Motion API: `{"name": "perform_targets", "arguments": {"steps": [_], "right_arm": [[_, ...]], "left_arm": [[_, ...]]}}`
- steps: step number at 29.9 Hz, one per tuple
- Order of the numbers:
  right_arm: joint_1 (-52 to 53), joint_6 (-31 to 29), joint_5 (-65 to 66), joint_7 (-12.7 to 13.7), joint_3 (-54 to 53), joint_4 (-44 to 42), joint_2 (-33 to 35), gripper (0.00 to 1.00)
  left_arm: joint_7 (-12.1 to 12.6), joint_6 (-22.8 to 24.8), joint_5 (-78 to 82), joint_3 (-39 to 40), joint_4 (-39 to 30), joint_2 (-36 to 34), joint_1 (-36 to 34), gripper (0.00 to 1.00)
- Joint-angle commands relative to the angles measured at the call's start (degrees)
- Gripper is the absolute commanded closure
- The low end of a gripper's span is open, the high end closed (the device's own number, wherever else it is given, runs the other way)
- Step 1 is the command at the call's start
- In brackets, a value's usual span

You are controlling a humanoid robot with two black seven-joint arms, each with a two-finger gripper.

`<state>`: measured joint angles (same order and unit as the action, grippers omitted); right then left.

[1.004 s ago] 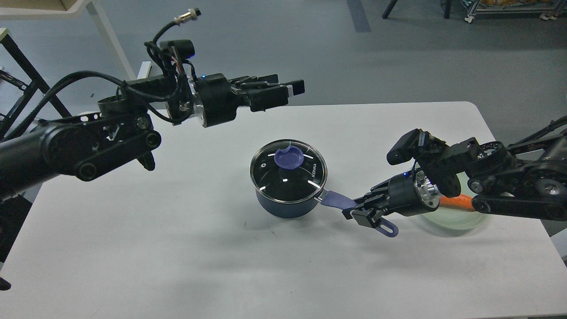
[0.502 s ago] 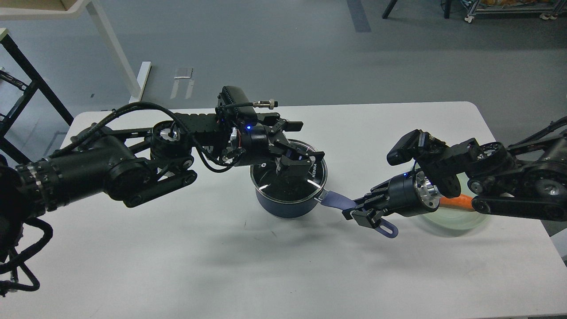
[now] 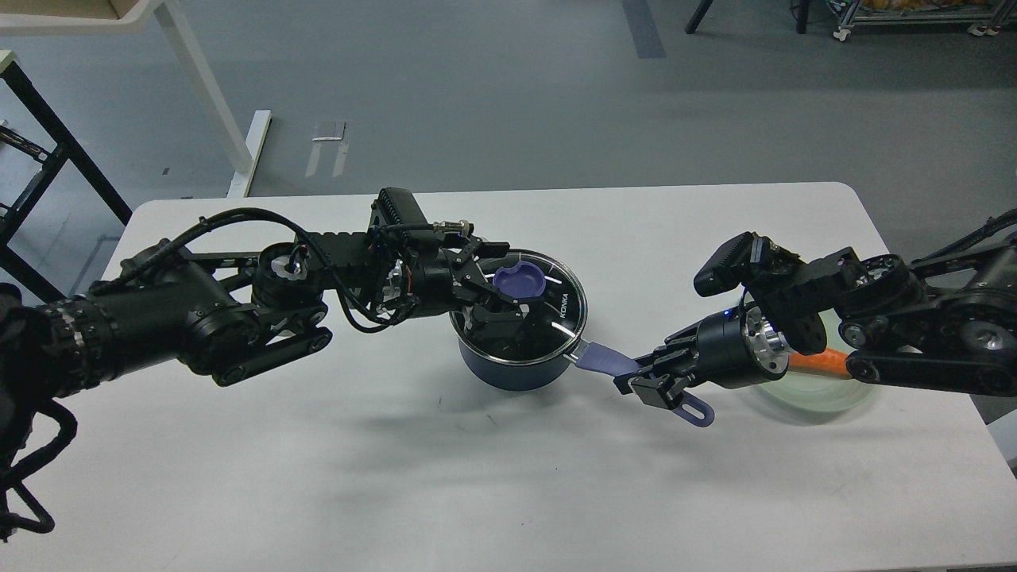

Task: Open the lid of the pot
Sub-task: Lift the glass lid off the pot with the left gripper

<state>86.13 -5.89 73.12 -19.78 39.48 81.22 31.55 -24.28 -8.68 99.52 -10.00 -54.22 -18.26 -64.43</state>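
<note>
Left gripper (image 3: pixel 502 306): it sat over the pot's lid on the side facing the left arm, just beside and below the knob; its fingers were dark against the glass, so whether they were spread or pinched on anything could not be told.
Right gripper (image 3: pixel 653 379): it was pressed together on the pot handle (image 3: pixel 604 362), on the pot's right, probably to keep the pot from sliding or tipping while the lid was lifted.
Lid knob (image 3: pixel 520 280): purple, at the lid's centre, mostly uncovered; the natural place to grip.
Glass lid (image 3: pixel 556 306): seated flat on the pot's rim, not yet raised.
Pot (image 3: pixel 516 372): dark blue, standing upright near the middle of the white table (image 3: pixel 318 461).
Plate (image 3: pixel 810 401): pale green, beyond the pot's handle, largely hidden by the right arm, with something orange (image 3: pixel 818 361) on it.
Judgement: the lift itself remained undone.
</note>
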Motion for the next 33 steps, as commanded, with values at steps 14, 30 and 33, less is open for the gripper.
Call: {"name": "perform_targets", "arguments": {"steps": [14, 30, 33], "right_arm": [[-0.09, 0.0, 0.0, 0.0, 0.08, -0.01, 0.0, 0.76], [0.09, 0.0, 0.0, 0.0, -0.01, 0.25, 0.79, 0.76], [0.09, 0.0, 0.0, 0.0, -0.1, 0.25, 0.79, 0.76]], "left_arm": [[-2.35, -0.73, -0.29, -0.46, 0.08, -0.98, -0.26, 0.59], [-3.72, -0.46, -6.62, -1.07, -3.44, -22.15, -3.16, 0.59], [-3.72, -0.72, -6.44, -2.39, -1.07, -25.41, 0.08, 0.59]]}}
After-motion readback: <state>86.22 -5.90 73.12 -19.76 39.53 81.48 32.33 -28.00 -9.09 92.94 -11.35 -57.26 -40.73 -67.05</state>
